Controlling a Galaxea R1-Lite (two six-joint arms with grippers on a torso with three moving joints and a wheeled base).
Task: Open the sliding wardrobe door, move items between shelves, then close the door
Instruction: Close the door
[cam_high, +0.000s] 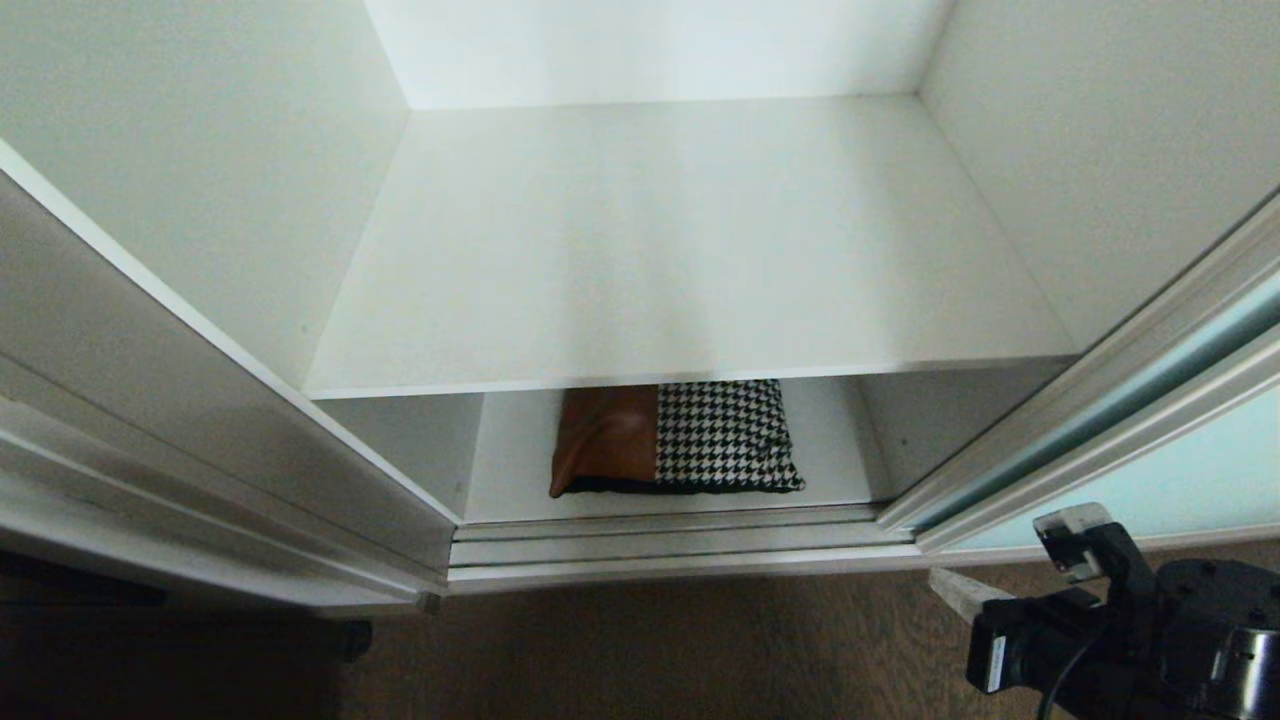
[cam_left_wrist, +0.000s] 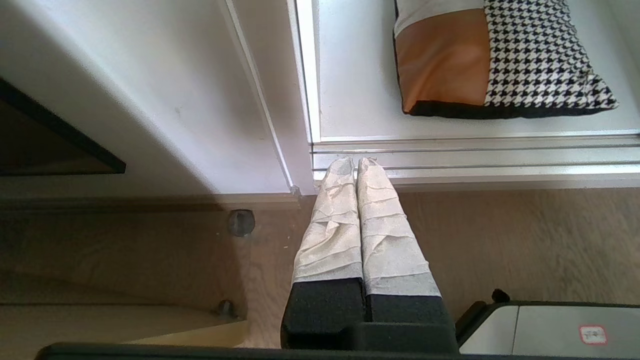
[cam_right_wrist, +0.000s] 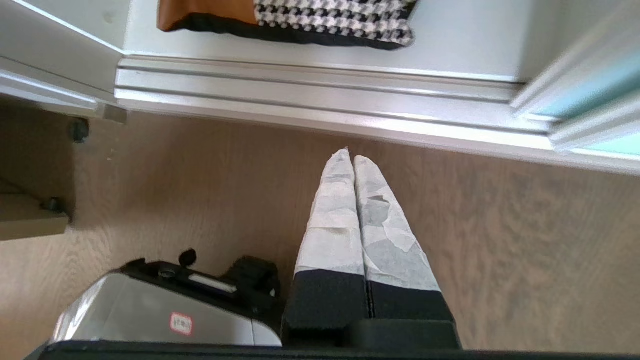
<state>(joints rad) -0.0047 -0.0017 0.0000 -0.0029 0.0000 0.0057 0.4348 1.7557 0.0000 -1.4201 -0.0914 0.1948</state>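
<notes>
Head view: sliding wardrobe door (cam_high: 1180, 460) stands open at right; cushion (cam_high: 675, 437) lies on the lower shelf (cam_high: 510, 470) under the bare shelf (cam_high: 680, 260); right tool (cam_right_wrist: 350, 160) and left tool (cam_left_wrist: 352, 167) both pressed together, empty, above the floor (cam_right_wrist: 500, 240).

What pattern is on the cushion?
Cushion: black-and-white houndstooth with a tan-orange patch; clearest in the left wrist view.

Matte white board shelf (cam_high: 690, 240) looks smooth. Beyond the right claw's fingers (cam_right_wrist: 345, 210), wrapped in crinkled white tape, lie a ridged satin metal door track (cam_right_wrist: 320, 95) and a soft woven houndstooth cushion (cam_right_wrist: 330, 15) with smooth tan leather-like patch; beneath them, matte grained wood floor (cam_right_wrist: 500, 225).
</notes>
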